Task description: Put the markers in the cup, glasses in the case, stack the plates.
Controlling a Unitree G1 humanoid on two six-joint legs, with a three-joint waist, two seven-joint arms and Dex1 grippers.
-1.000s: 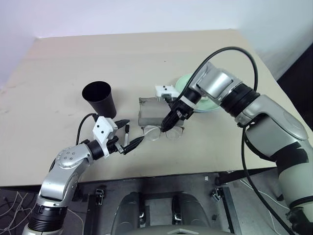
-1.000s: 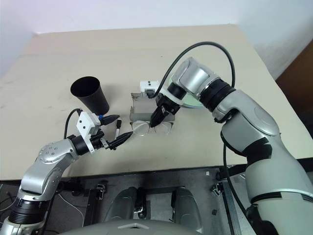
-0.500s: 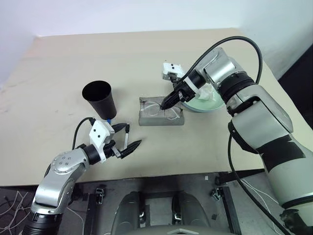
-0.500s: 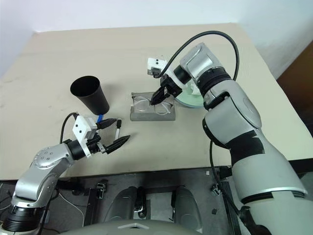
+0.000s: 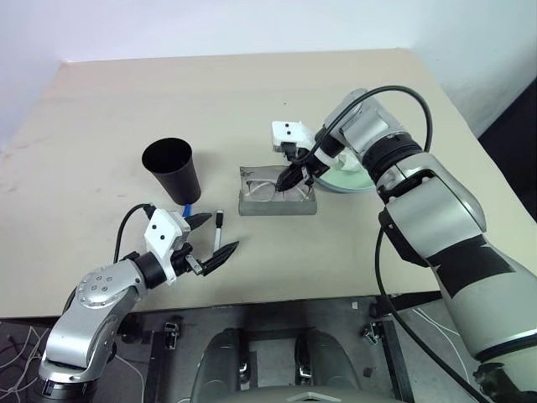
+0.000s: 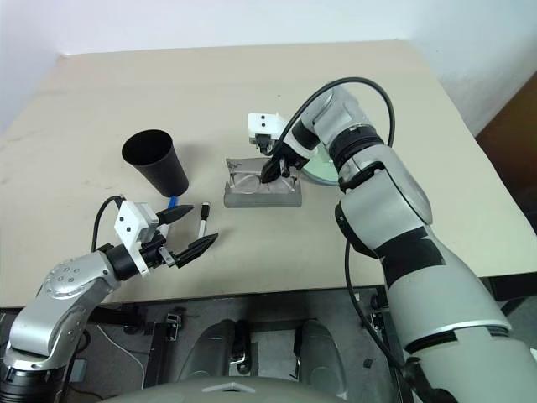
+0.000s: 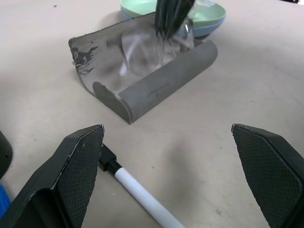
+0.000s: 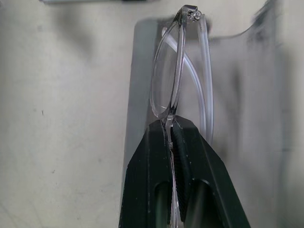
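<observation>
Right gripper (image 8: 170, 142) pinches clear-framed glasses (image 8: 176, 80) at bridge, lowering them into open grey felt case (image 5: 277, 201); likely bridge hold keeps lenses level. Left gripper (image 5: 208, 238) wide, empty, near black-capped white marker (image 5: 216, 231).

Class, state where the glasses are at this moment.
In the left eye view, the glasses are pinched in the right gripper over the open grey case, just left of the stacked plates.
</observation>
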